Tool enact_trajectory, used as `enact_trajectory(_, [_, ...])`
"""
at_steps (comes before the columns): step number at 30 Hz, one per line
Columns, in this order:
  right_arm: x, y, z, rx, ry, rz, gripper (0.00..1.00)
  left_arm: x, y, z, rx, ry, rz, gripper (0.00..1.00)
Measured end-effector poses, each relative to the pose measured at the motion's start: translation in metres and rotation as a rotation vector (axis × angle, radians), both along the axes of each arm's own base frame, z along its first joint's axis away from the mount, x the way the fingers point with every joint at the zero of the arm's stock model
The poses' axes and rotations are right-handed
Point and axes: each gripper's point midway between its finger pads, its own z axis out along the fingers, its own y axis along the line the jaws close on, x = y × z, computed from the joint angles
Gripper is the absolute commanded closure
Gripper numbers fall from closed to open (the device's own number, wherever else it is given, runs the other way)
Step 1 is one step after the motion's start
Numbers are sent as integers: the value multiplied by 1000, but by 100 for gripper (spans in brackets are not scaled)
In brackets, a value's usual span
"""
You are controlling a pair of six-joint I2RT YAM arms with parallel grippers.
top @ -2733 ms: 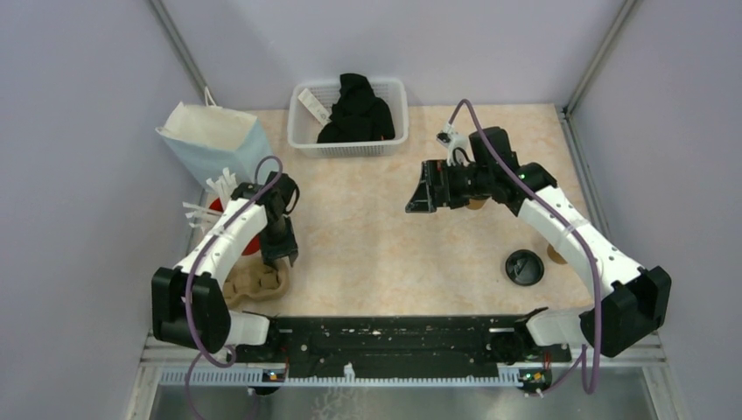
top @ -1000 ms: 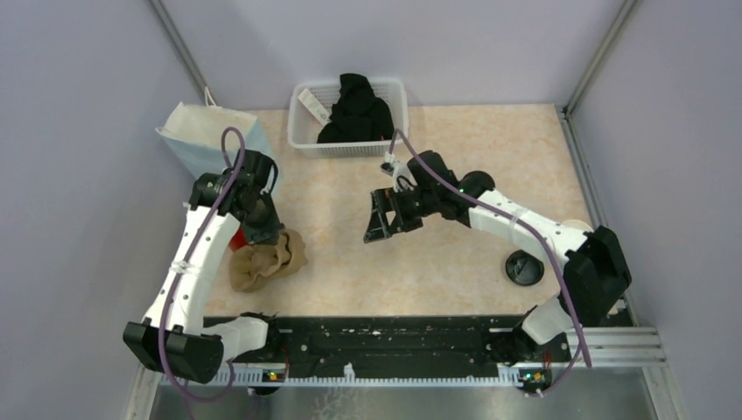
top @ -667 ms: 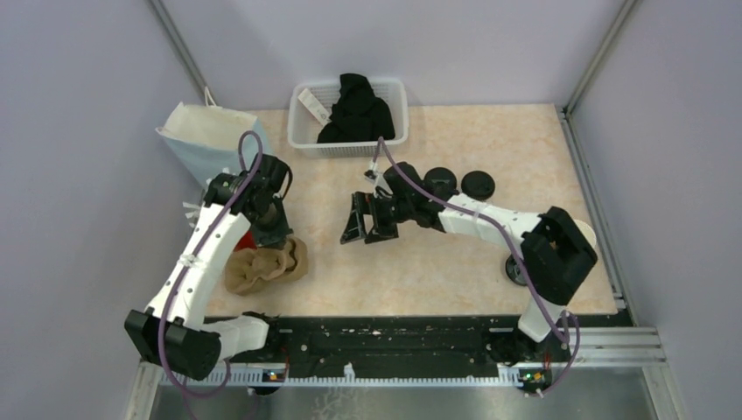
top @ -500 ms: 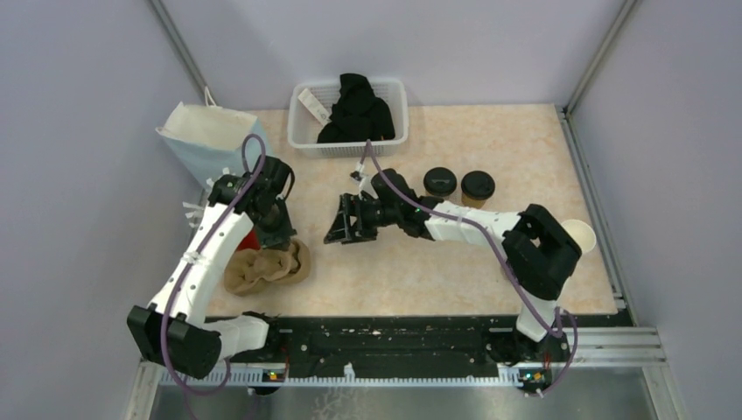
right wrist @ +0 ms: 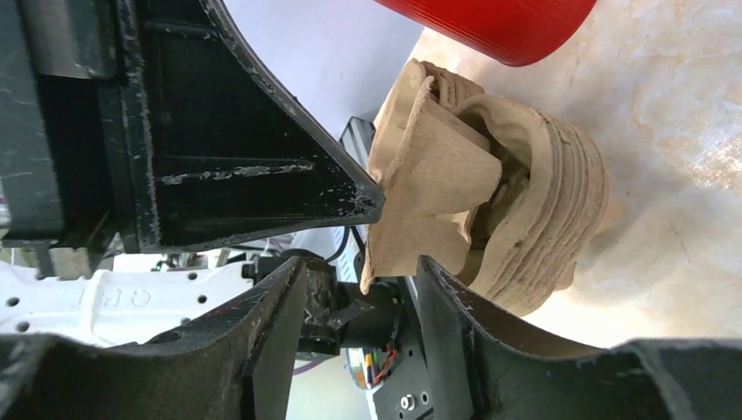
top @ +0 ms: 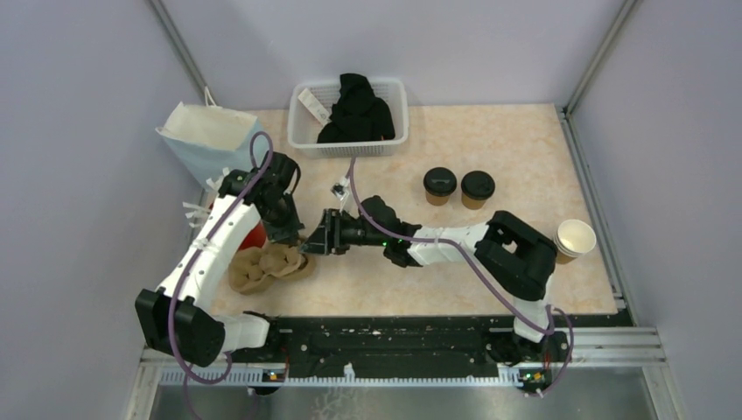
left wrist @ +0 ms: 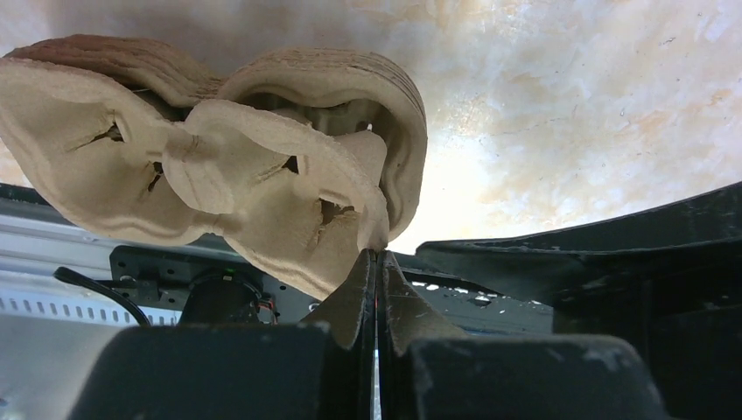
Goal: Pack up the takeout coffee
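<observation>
Two lidded takeout coffee cups (top: 439, 185) (top: 478, 187) stand upright at the table's back right, away from both arms. A stack of moulded brown cup carriers (top: 262, 267) (left wrist: 219, 166) (right wrist: 525, 219) lies at the left. My left gripper (top: 296, 234) (left wrist: 376, 255) is shut on the raised edge of the top carrier. My right gripper (top: 312, 246) (right wrist: 363, 276) reaches in from the right. Its fingers (right wrist: 455, 315) stand apart on either side of that same carrier's edge, with a gap showing.
A white basket (top: 302, 136) holding black cloth sits at the back. A pale paper bag (top: 214, 140) stands at the back left. A red cup (top: 255, 238) (right wrist: 499, 26) stands by the carriers. An open, lidless paper cup (top: 575, 237) stands at the right edge.
My right arm has swept left across the table to the carriers, its jaws narrowing. My left gripper has closed on the carrier and has risen a little.
</observation>
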Motion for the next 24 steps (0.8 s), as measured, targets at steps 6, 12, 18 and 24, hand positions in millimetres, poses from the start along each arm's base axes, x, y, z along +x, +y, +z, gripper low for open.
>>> enact_trajectory(6, [-4,9,-16,-28,0,-31,62,1,0,-1,2,-2,-3,100])
enact_trajectory(12, [-5,19,-27,-71,-10,-61,74,2,2,-2,11,-8,-12,100])
enact_trajectory(18, [-5,29,-26,-87,-16,-65,100,4,8,-5,44,-14,-17,92])
enact_trajectory(24, [-13,31,-27,-86,64,-33,100,3,2,-1,18,-15,-70,29])
